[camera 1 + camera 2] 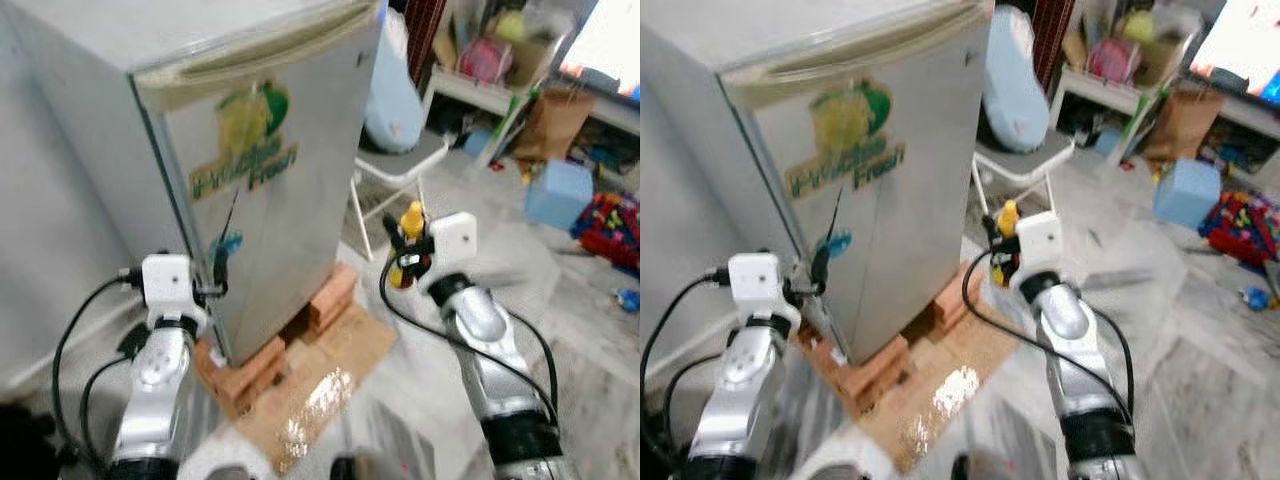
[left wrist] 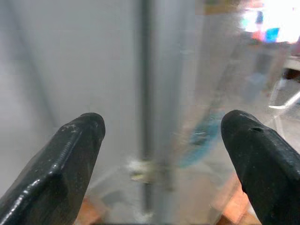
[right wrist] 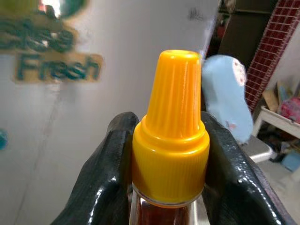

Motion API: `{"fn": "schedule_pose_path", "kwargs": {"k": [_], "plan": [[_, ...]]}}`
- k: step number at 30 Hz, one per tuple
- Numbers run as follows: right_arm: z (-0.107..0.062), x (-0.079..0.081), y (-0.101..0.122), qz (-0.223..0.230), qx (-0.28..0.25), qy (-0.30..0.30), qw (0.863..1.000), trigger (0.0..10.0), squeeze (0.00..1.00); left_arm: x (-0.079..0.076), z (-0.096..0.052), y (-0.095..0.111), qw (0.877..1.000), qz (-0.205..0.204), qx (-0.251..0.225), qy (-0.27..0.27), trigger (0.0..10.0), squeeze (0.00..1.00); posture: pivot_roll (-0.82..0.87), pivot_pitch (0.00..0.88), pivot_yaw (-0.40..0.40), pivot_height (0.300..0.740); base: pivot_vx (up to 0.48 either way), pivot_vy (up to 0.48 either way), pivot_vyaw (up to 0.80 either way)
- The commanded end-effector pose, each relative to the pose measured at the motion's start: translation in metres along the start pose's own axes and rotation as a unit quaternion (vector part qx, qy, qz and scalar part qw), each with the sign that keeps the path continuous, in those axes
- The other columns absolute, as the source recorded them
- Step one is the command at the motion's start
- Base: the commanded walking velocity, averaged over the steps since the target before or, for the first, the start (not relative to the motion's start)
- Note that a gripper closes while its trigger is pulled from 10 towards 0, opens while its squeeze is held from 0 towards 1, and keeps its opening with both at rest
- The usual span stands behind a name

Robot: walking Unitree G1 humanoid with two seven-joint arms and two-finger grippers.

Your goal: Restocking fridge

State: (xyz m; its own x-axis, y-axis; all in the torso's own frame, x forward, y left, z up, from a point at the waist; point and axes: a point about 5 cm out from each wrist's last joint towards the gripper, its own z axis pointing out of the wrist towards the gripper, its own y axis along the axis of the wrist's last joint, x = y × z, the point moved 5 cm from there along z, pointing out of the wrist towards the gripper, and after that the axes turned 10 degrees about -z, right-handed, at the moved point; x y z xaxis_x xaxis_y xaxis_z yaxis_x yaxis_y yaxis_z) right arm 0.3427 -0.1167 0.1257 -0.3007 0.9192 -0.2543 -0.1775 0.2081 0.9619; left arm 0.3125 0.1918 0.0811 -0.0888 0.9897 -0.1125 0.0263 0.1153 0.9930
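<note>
**Fridge shut, sauce bottle held beside it**

Fridge (image 1: 250,170), a small silver single-door unit, stands with its door closed on stacks of red bricks (image 1: 245,375), which rest on a flat sheet of brown cardboard (image 1: 330,385) with a shiny patch. The door is smooth grey metal with a green and yellow "Fresh" sticker (image 1: 245,150) near its top and a small blue mark lower down.

The left gripper (image 1: 218,272) is raised at the fridge's lower front corner, at the door's edge; its two black fingers (image 2: 70,159) are spread wide apart with nothing between them, and the seam between door and cabinet runs up between them in the left wrist view.

The right gripper (image 1: 405,262) is off the fridge's right side, clenched on a sauce bottle (image 1: 407,250). Its ribbed, conical yellow plastic cap (image 3: 171,126) stands upright between the glossy black fingers (image 3: 105,183), with dark reddish-brown contents showing through clear walls just under the cap.

Behind, a white folding chair (image 1: 400,165) stands by a pale blue cushion (image 1: 392,95).
</note>
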Motion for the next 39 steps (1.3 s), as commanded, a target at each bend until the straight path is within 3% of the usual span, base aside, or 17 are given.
{"fn": "schedule_pose_path", "kwargs": {"k": [1, 9, 18, 20, 24, 26, 30, 32, 34, 39], "plan": [[-0.001, 0.004, 0.004, -0.008, -0.005, 0.003, 1.0, 10.0, 0.0, 0.007, -0.001, -0.001, 1.0, 0.003, 0.005, 0.008, 10.0, 0.0, 0.04, 0.017, -0.052, 0.74, 0.0, 0.0, 0.0], [-0.008, 0.0, -0.005, -0.01, 0.021, -0.013, 1.0, 10.0, 0.0, 0.015, 0.013, 0.002, 1.0, 0.024, 0.011, 0.007, 10.0, 0.0, 0.03, 0.033, -0.055, 0.74, 0.0, 0.0, 0.0], [-0.023, 0.001, -0.013, 0.016, 0.041, -0.021, 0.999, 10.0, 0.0, 0.03, 0.057, 0.016, 0.998, 0.048, 0.008, 0.028, 10.0, 0.0, 0.01, 0.071, -0.047, 0.74, 0.0, 0.0, -0.15], [-0.034, 0.001, -0.017, 0.02, 0.057, -0.018, 0.998, 10.0, 0.0, 0.029, 0.07, 0.017, 0.998, 0.053, 0.018, 0.033, 10.0, 0.0, -0.02, 0.072, -0.044, 0.74, 0.0, 0.0, 0.0], [-0.048, -0.002, -0.024, 0.029, 0.079, -0.025, 0.996, 10.0, 0.0, 0.028, 0.079, 0.016, 0.997, 0.058, 0.031, 0.039, 10.0, 0.0, -0.03, 0.069, -0.043, 0.74, 0.0, 0.0, 0.0], [-0.066, -0.007, -0.038, 0.05, 0.118, -0.038, 0.991, 10.0, 0.0, 0.026, 0.084, 0.01, 0.995, 0.07, 0.055, 0.043, 10.0, 0.0, -0.05, 0.064, -0.041, 0.74, 0.0, 0.0, 0.0], [-0.088, -0.013, -0.055, 0.066, 0.164, -0.056, 0.983, 10.0, 0.0, 0.01, 0.086, -0.003, 0.994, 0.071, 0.085, 0.001, 10.0, 0.0, -0.05, 0.061, -0.039, 0.74, 0.0, 0.0, 0.0], [-0.101, -0.015, -0.064, 0.072, 0.192, -0.068, 0.976, 10.0, 0.0, -0.013, 0.084, -0.009, 0.992, 0.063, 0.09, -0.061, 10.0, 0.0, -0.06, 0.056, -0.037, 0.74, 0.0, 0.0, 0.0], [-0.107, -0.016, -0.067, 0.075, 0.205, -0.076, 0.973, 10.0, 0.0, -0.026, 0.082, -0.014, 0.989, 0.065, 0.097, -0.096, 10.0, 0.0, -0.06, 0.053, -0.038, 0.74, 0.0, 0.0, 0.0], [-0.126, -0.015, -0.083, 0.087, 0.25, -0.088, 0.96, 10.0, 0.0, -0.072, 0.067, -0.028, 0.968, 0.044, 0.116, -0.217, 10.0, 0.0, -0.05, 0.045, -0.04, 0.74, 0.0, 0.0, 0.0]]}}
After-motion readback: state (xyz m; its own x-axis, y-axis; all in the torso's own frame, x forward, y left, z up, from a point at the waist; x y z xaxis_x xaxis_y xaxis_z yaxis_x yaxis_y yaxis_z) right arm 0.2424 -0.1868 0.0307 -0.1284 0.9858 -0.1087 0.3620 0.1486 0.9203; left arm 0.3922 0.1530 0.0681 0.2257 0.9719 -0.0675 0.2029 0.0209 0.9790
